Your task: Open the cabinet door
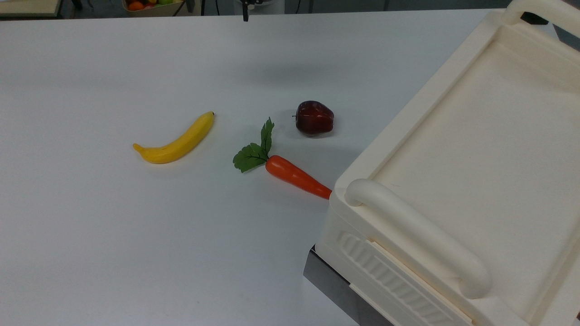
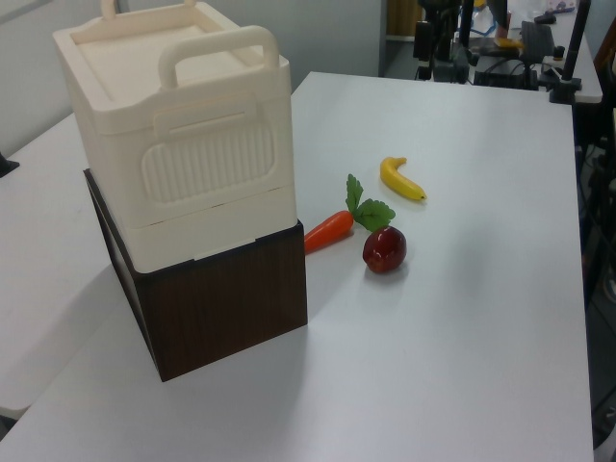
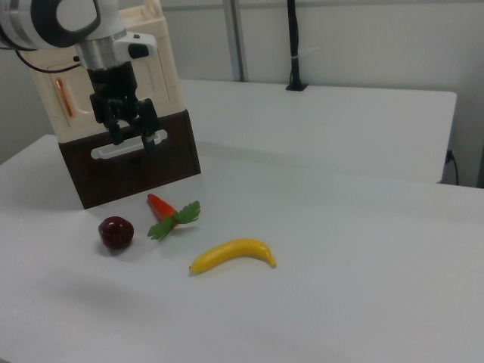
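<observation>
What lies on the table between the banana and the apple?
The carrot's leafy green top sits between the banana and the apple, clearest in the top view.

A white table (image 1: 113, 253) carries a banana (image 1: 177, 141), a leafy carrot (image 1: 290, 172) and a dark red apple (image 1: 314, 117) in a loose group. At the top view's right, a large cream box stands on a dark base (image 2: 226, 308), just beside the carrot's tip.

In the right view, the arm reaches down from the upper left, its grey-and-white wrist vertical, the black pincer (image 3: 133, 139) pointing downward with its two fingers (image 3: 150, 127) spread apart.
</observation>
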You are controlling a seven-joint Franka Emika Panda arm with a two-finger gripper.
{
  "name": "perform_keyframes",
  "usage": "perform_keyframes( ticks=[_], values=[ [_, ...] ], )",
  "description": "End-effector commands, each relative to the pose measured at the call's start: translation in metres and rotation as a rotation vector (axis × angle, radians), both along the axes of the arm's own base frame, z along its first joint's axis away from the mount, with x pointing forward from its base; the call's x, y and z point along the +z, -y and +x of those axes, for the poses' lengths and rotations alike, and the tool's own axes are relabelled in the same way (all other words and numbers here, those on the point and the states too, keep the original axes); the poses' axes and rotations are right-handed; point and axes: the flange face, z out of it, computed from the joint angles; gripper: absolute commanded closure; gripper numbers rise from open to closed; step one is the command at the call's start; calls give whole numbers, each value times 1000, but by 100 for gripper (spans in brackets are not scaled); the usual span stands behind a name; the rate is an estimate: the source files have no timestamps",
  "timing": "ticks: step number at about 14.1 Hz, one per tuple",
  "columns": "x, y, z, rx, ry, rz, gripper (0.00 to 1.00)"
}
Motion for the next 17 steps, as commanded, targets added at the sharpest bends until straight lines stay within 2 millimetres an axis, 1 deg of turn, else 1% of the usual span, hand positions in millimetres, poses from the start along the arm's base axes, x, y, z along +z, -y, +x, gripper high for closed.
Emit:
perform_keyframes(
  ticks=[1,2,7,10,12,14,15,16,17],
  values=[
    [8,18,-2,-52,18,-8,0],
    [9,22,-3,-59,21,-4,0],
    [9,23,-3,-49,20,-6,0],
    [16,35,-2,-1,31,-4,0],
    [21,29,-4,56,37,-12,0],
    [23,21,-4,73,39,-15,0],
    [23,12,-6,95,37,-22,0],
    [24,-2,-5,138,42,-24,0],
    [25,-10,-4,167,56,-16,0]
  ],
)
